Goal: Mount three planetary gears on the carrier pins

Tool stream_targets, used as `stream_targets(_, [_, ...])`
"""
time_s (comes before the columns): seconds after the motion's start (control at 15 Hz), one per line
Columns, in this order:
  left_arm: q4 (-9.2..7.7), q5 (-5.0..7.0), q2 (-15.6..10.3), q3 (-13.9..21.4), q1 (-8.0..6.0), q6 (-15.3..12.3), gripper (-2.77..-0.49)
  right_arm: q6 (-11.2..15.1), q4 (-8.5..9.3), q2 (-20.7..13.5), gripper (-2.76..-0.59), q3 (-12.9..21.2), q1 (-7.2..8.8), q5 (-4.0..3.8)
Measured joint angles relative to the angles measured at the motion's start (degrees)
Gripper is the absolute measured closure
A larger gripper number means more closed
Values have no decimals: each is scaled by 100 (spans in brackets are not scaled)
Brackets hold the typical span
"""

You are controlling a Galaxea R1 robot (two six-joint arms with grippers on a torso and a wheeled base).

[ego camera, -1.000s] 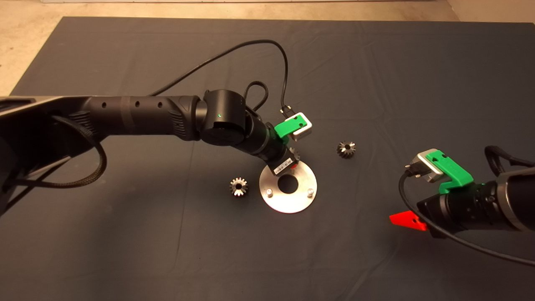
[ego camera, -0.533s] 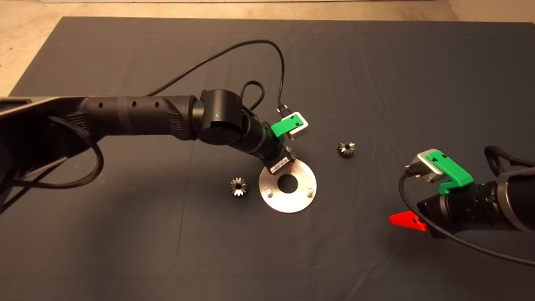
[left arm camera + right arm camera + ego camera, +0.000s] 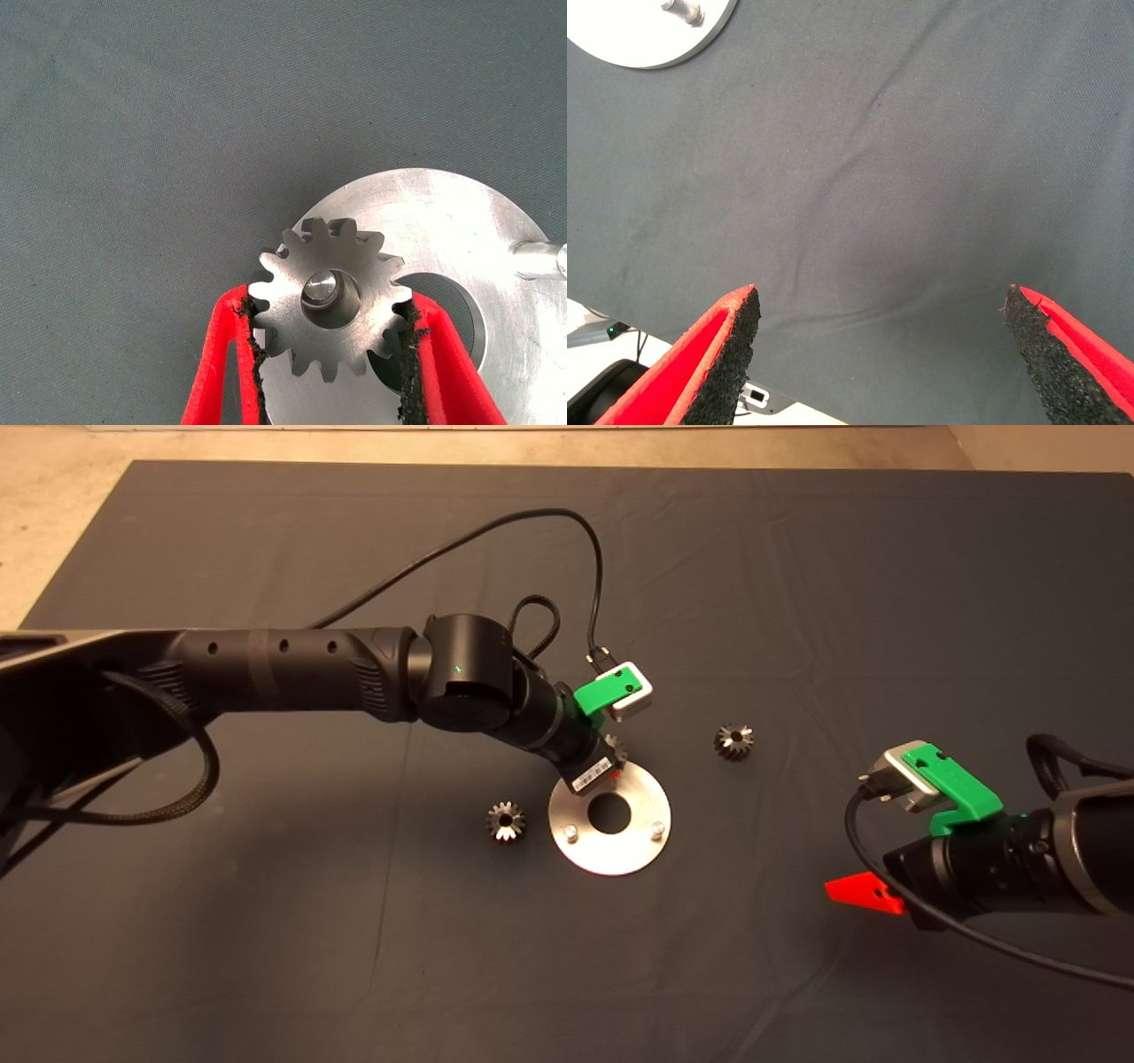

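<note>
Left gripper (image 3: 330, 345): over the far edge of the round carrier plate (image 3: 631, 849), near the middle of the mat (image 3: 797, 584); its fingers (image 3: 221, 354) are clamped on a planetary gear.
Held gear (image 3: 330, 297): flat over the plate, a carrier pin (image 3: 321, 288) showing inside its bore; whether it is fully seated cannot be told.
Other pins: two bare studs on the plate's near side, one to the left (image 3: 572, 833), one to the right (image 3: 656, 830).
Loose gears: one (image 3: 506, 821) on the mat just left of the plate; another (image 3: 733, 740) on the mat to the plate's right, towards the far edge.
Right gripper (image 3: 886, 354): parked above the mat's near right part, fingers wide apart, holding nothing.
</note>
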Motion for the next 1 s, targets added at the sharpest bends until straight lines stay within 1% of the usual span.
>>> stream_targets(0.07, [1, 12, 0, 0, 0, 0, -59, 0, 0, 0, -205, 0, 0, 0])
stream_targets(0.13, [2, 52, 0, 0, 1, 0, -59, 0, 0, 0, -205, 0, 0, 0])
stream_targets(0.53, [4, 119, 17, 0, 0, 0, -59, 0, 0, 0, -205, 0, 0, 2])
stream_targets(0.73, [4, 119, 15, 0, 0, 0, -61, 0, 0, 0, -205, 0, 0, 0])
stream_targets(0.8, [4, 119, 15, 0, 1, 0, -69, 0, 0, 0, -205, 0, 0, 0])
stream_targets(0.87, [4, 119, 15, 0, 1, 0, -71, 0, 0, -2, -205, 0, 0, 0])
stream_targets(1.0, [4, 119, 17, 0, 1, 0, -71, 0, 0, -1, -205, 0, 0, 0])
